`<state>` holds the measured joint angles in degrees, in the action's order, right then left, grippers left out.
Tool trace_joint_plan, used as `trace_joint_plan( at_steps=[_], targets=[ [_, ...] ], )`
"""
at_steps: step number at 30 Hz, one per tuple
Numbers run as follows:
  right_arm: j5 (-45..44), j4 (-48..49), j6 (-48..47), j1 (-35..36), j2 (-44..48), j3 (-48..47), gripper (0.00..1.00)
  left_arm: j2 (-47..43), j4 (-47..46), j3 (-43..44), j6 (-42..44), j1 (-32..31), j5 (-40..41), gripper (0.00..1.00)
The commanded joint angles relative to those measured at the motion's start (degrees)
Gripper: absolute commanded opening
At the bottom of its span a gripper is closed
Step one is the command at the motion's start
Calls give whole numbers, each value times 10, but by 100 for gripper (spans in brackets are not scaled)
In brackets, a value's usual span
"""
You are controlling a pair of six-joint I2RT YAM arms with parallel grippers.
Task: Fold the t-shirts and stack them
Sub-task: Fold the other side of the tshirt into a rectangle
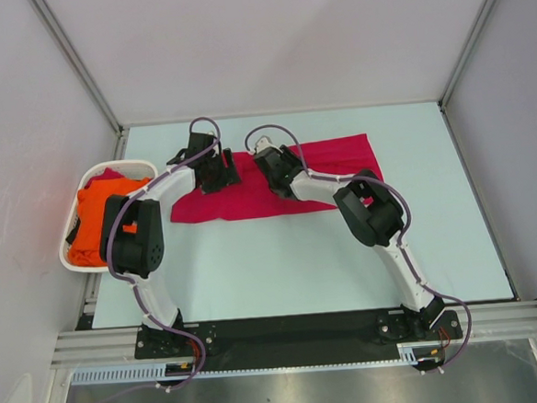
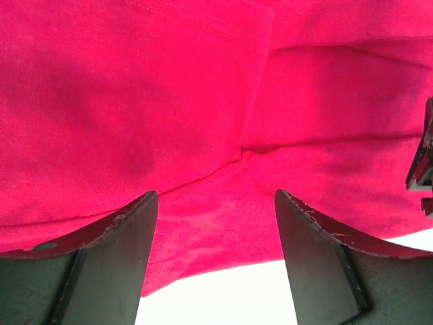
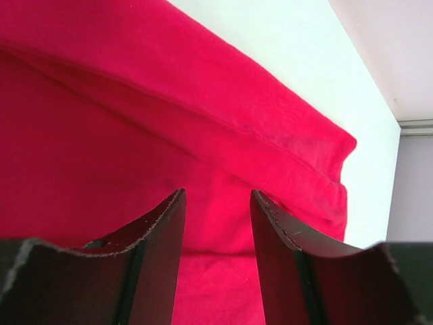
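The crimson t-shirt (image 1: 331, 174) lies spread flat across the back middle of the table, with layered folds showing in both wrist views. My left gripper (image 1: 217, 173) hovers over its left part, jaws wide open and empty. The cloth (image 2: 203, 101) fills that view and the shirt's edge lies between the fingertips (image 2: 145, 210). My right gripper (image 1: 275, 164) is over the shirt's middle, open and empty. A folded hem (image 3: 270, 128) runs ahead of it. The orange t-shirt (image 1: 90, 223) lies crumpled in the basket at the left.
The white oval basket (image 1: 70, 257) stands off the table's left edge, with a bit of red cloth (image 1: 110, 174) at its far end. Grey walls enclose the table at the back and sides. The right gripper's edge shows in the left wrist view (image 2: 423, 159).
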<state>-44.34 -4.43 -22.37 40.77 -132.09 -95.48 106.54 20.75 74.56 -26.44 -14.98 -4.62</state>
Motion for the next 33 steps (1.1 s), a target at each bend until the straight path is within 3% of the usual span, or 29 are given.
trace_joint_plan(
  at_steps=[1, 16, 21, 25, 33],
  targets=[
    [14, -15, 16, -9, -28, -42, 49, -2, -1, 8, 9, 0, 7, 75],
    [-9, -7, 13, -21, -106, -114, 48, -2, 3, 12, 10, 1, 10, 75],
    [-1, -9, 6, -26, -113, -144, 37, -2, 5, 14, 11, 2, 14, 75],
    [7, 3, 18, -37, -104, -136, 18, 1, 7, 16, 13, 2, 13, 75],
    [19, 71, 23, -35, -47, -53, 7, -1, 10, 15, 14, 2, 18, 75]
  ],
)
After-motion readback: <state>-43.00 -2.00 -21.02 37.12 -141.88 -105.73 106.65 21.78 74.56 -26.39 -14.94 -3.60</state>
